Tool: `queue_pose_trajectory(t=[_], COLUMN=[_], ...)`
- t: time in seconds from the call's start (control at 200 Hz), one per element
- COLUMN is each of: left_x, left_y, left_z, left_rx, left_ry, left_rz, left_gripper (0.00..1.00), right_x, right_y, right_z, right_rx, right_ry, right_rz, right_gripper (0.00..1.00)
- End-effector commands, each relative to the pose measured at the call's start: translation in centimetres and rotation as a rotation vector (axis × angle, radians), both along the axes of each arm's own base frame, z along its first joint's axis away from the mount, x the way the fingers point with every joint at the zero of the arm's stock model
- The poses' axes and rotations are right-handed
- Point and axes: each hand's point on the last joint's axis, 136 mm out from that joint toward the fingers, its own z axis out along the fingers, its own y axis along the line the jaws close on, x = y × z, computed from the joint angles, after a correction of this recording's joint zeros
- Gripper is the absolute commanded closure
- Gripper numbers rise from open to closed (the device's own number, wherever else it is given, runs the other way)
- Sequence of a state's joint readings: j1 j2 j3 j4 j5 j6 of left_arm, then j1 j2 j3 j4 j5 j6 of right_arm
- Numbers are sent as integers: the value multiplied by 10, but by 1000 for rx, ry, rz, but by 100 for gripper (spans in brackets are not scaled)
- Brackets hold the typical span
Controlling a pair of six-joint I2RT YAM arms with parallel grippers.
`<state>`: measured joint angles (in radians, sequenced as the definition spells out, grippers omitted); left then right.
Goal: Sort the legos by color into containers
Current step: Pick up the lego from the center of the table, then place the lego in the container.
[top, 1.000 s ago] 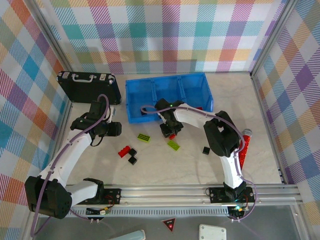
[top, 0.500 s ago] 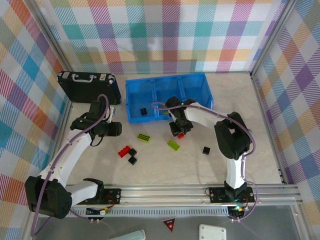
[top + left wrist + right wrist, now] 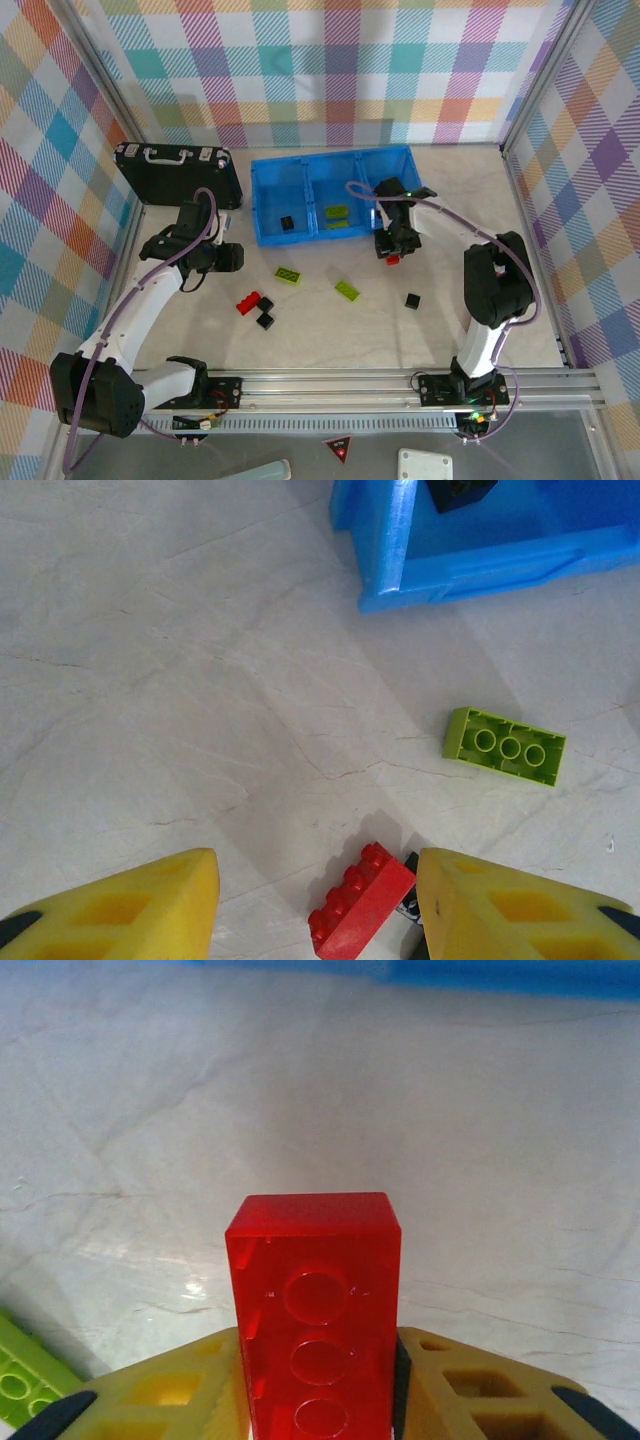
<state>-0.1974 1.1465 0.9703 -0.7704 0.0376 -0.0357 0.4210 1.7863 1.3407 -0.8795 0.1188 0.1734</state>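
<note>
My left gripper (image 3: pixel 312 885) hangs over the marble with its yellow fingers (image 3: pixel 120 905) spread wide and nothing in them. A loose red brick (image 3: pixel 360 900) lies on the table between them, closer to the right-hand finger, with something black touching its far end. A lime brick (image 3: pixel 505 745) lies apart from it, further out, and the corner of the blue bin (image 3: pixel 400 550) is beyond. From overhead, the left arm (image 3: pixel 140 300) reaches forward from its base, the wrist turned inward not far from the black briefcase (image 3: pixel 178 170). Bare table lies open to the left of the bricks.

The bin's left compartment holds a black cube (image 3: pixel 287 222), and the middle one holds two lime pieces (image 3: pixel 338 218). My right gripper (image 3: pixel 393 250) sits just in front of the bin's near wall, by the right compartment. Its fingers are clamped on a held red brick (image 3: pixel 315 1310) that stands up between the pads. The right arm (image 3: pixel 480 290) arcs forward and leftward. A second lime brick (image 3: pixel 347 290) and a stray black cube (image 3: pixel 412 300) lie on the table nearer me, both apart from the gripper.
</note>
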Motion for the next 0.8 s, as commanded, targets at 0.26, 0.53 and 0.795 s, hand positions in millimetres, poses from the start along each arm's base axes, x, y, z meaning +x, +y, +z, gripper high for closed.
queue_pose_trajectory(t=[0.26,0.53,0.795], left_x=[1,1,1], left_y=[2,3,4], left_z=[3,5,5], left_rx=[-16,-11,-7], left_ry=[-16,-25,-23], left_rz=[1,4,5], left_gripper=[45,45,45], right_x=[22,62,108], right_y=[-30,-22,-6], right_z=[35,50,44], right_rx=[50,84,131], right_ry=[-41,-78,-84], right_rz=[-43,-46,-48], right_gripper=[61,60,61])
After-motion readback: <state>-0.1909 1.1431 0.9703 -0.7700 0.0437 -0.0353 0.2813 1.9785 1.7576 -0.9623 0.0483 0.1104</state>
